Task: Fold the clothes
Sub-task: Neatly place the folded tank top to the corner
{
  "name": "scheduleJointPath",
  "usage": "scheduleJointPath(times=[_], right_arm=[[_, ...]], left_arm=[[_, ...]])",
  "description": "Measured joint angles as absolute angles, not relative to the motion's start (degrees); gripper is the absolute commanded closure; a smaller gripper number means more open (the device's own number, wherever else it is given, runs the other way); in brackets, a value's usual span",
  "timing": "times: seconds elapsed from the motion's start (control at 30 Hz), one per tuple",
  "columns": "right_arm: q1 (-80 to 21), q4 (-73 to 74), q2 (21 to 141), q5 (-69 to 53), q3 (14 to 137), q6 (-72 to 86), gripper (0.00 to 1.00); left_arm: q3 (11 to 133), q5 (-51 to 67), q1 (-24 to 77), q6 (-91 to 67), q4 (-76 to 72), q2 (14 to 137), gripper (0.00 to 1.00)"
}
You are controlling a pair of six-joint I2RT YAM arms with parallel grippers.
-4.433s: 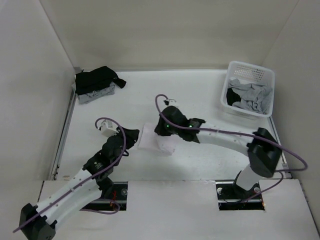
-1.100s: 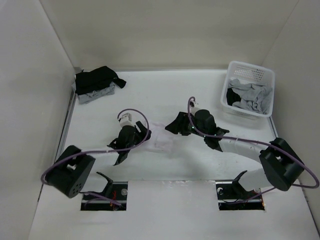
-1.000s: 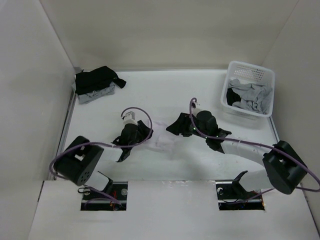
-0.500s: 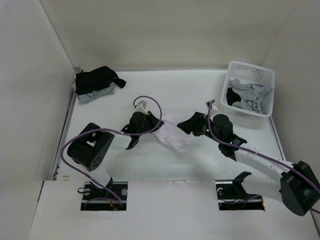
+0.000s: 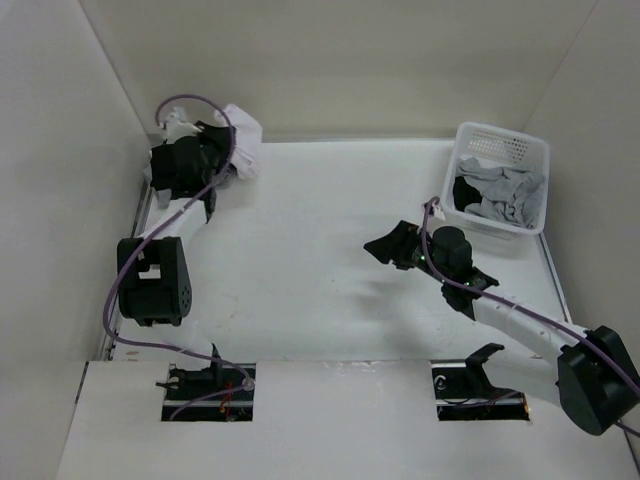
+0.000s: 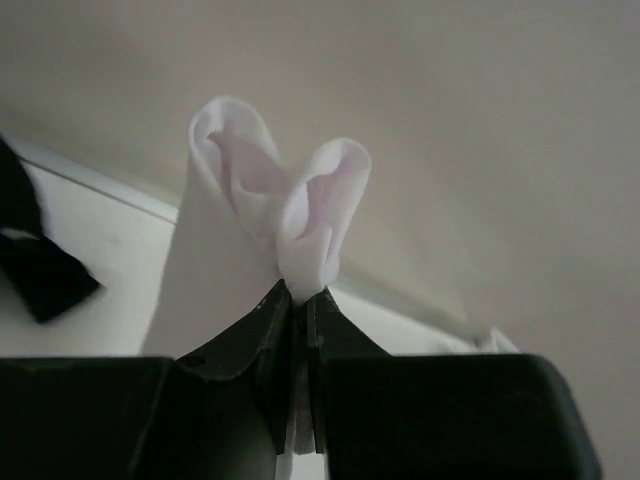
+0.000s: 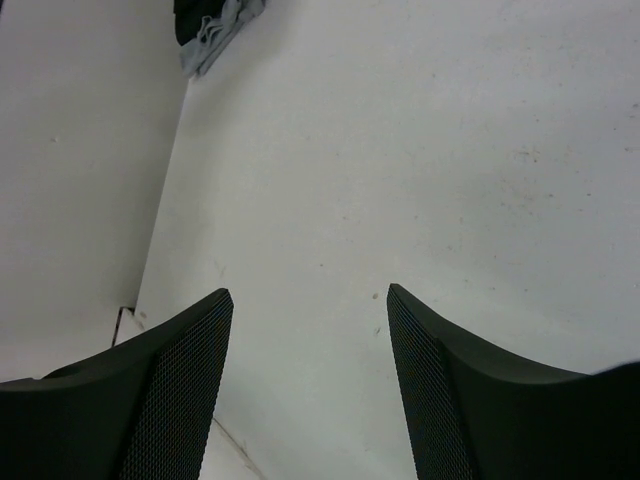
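Over in the far-left corner the left gripper (image 6: 298,300) has its jaws pinched almost shut on the folded white tank top (image 6: 262,190). The top's doubled edge puffs up just above the jaws and the rest hangs below them, with the black and grey stack (image 7: 214,22) lying just to one side. The pinch takes only a narrow bite of thin cloth, so I'd worry that the fold slides apart or slips free early and lands crooked on the stack; the wall is close too. The worktop (image 5: 320,210) stretches between the arms. The right gripper (image 7: 309,300) hovers with its jaws spread wide and nothing between them, and the basket (image 5: 452,185) of grey clothes (image 5: 505,195) sits near behind it. Half a second ago the top was at mid-worktop in the same left jaws, close to the right gripper; it has since been carried off to the corner.
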State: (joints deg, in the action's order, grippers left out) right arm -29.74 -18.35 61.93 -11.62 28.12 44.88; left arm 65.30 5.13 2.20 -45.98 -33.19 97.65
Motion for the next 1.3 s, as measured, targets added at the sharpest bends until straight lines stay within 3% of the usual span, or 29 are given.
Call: scheduleJointPath(times=[0.1, 0.2, 0.47, 0.57, 0.67, 0.7, 0.77, 0.83, 0.9, 0.97, 1.07, 1.2, 1.3], right_arm=[[-30.41, -18.37, 63.48, -11.62, 28.12, 44.80, 0.32], [-32.40, -18.35, 65.25, -11.79, 28.14, 44.77, 0.31], [-35.46, -18.41, 68.58, -12.27, 28.47, 43.79, 0.27], [-35.88, -18.46, 69.49, -12.23, 28.47, 43.40, 0.46], [-36.12, -18.79, 69.45, -11.88, 28.47, 43.16, 0.85], [-36.18, -18.85, 69.45, -11.57, 28.47, 43.09, 0.93], [-36.56, -18.81, 69.43, -10.33, 28.56, 43.27, 0.99], [-37.10, -18.28, 69.23, -8.51, 28.84, 43.29, 0.99], [-37.56, -17.23, 68.31, -5.80, 29.21, 43.22, 0.97], [-37.60, -16.10, 66.39, -2.92, 29.34, 43.03, 0.94], [-37.56, -14.33, 62.76, 0.97, 29.63, 42.59, 0.89], [-36.88, -13.15, 59.18, 4.80, 30.39, 41.80, 0.67], [-36.34, -12.95, 57.98, 7.09, 30.41, 41.71, 0.50]], left_arm=[[67.18, 2.76, -6.13, -46.85, -34.68, 100.99, 0.50], [66.30, 0.23, -13.47, -49.43, -35.42, 105.71, 0.31], [44.69, -8.71, -17.80, -58.19, -34.41, 102.30, 0.29], [40.16, -12.80, -15.75, -59.27, -33.61, 94.15, 0.29], [39.83, -16.38, -9.91, -58.37, -34.96, 85.84, 0.34], [39.97, -17.37, -6.74, -57.45, -35.73, 83.59, 0.39], [40.75, -18.94, 0.95, -55.05, -36.40, 81.08, 0.48], [41.93, -19.97, 10.37, -51.90, -36.51, 80.66, 0.58], [42.57, -20.49, 18.74, -48.49, -35.22, 80.86, 0.60], [42.89, -20.69, 25.93, -45.32, -32.73, 81.25, 0.57], [43.81, -20.73, 33.10, -42.17, -27.68, 83.07, 0.46], [44.01, -20.01, 40.05, -40.62, -20.95, 86.43, 0.36], [43.99, -18.55, 44.21, -41.15, -16.95, 88.95, 0.39]])
